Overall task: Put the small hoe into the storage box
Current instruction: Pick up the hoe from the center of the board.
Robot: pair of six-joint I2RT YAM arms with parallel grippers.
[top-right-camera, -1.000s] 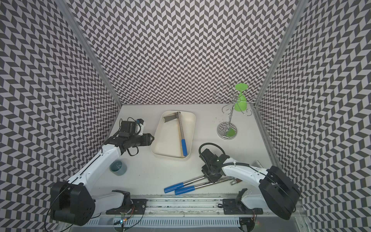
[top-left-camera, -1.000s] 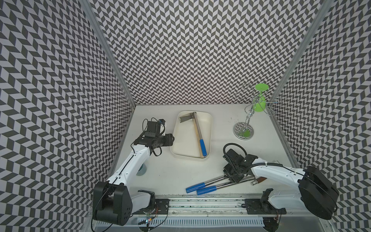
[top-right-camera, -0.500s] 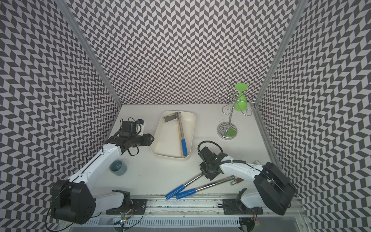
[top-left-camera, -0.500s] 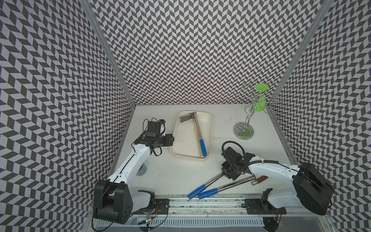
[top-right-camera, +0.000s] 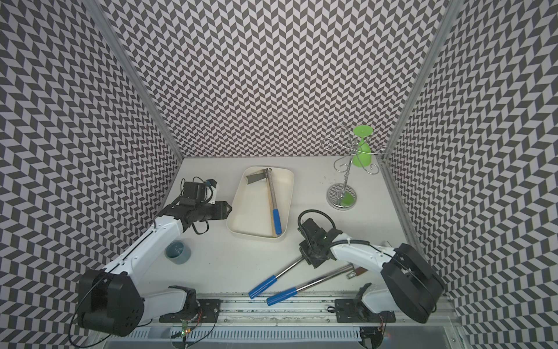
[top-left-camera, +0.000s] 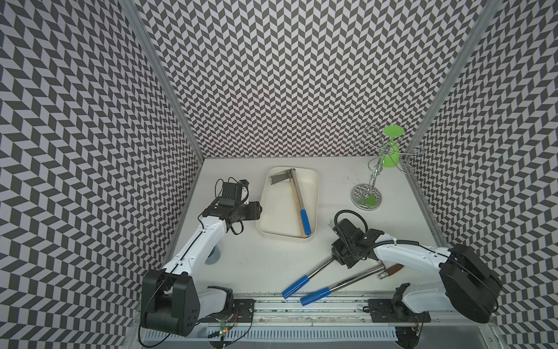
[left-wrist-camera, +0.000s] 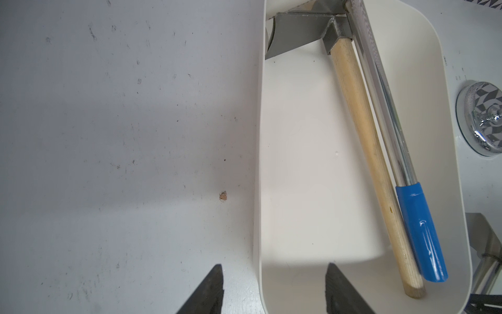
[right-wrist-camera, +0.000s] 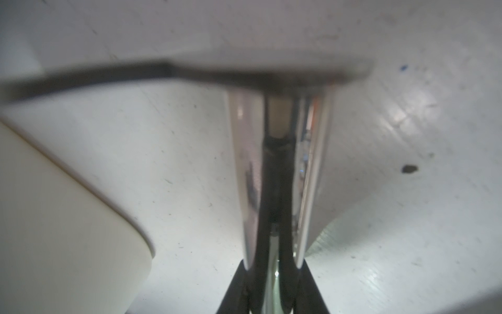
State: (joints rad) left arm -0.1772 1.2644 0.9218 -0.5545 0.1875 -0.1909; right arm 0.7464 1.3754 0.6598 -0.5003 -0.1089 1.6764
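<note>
We're at the grasp step. The right pincer (top-left-camera: 342,256) is pressed together on the bare metal shaft of the small hoe (top-left-camera: 314,273), close to its head, w/ the tool low on the counter (top-left-camera: 256,266) just short of the storage box (top-left-camera: 279,211). We can't tell whether it's off the surface yet. The right wrist view is blurred, so the dark bar across the finger ends is prob. the head, set crosswise to the shaft. The hoe's long axis runs diagonally: blue grip toward the near rail and the left arm's side, head end toward the box's near corner. A second hoe (top-left-camera: 350,281) lies just beside it, approx. parallel, nudged a little nearer the near rail. The left pincer (left-wrist-camera: 274,265) is spread and empty, hovering above the box wall on its own side. Next, in our judgement: lift w/o dragging the neighbour, then swing the axis to match the box's length, i.e. front-to-back. Then lower it into the bare strip beside the wood-handled hoe (left-wrist-camera: 369,146) and chrome-shafted tool (left-wrist-camera: 419,231) already inside.
</note>
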